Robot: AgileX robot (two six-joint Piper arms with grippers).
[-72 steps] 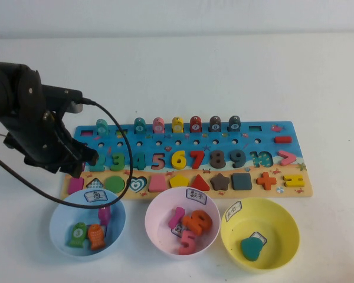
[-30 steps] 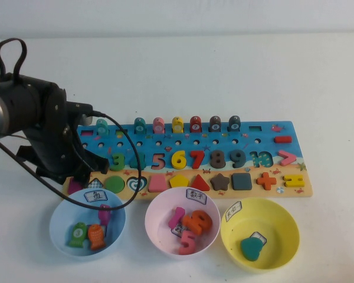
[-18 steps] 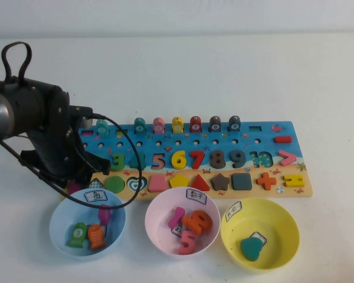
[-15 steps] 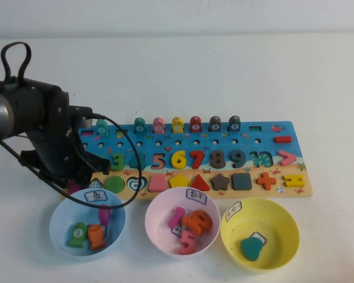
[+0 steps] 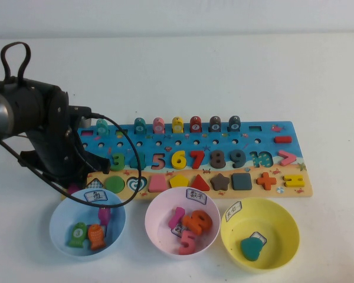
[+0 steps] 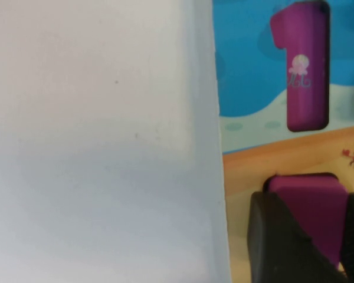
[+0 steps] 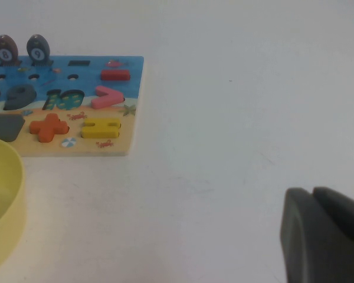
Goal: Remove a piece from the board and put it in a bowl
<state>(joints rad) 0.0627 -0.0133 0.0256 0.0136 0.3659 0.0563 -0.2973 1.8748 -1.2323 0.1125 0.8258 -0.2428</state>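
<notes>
High view, near to far | yellow bowl (image 5: 278,247) at near right, well apart from pick | left gripper (image 6: 310,247) at board (image 5: 224,159) left end, fingers (image 6: 277,242) straddling magenta piece (image 6: 310,197), closing | step: grasp | next: pinch firmly, lift straight, carry right | right gripper (image 7: 324,236) parked over bare counter (image 7: 236,118), fingers together.

board (image 5: 224,154): matt printed wood
piece (image 6: 310,197): smooth matt magenta
bowl (image 5: 286,221): glossy yellow plastic
bench (image 5: 224,76): smooth matt white
fingers (image 6: 277,244): matt black
</notes>
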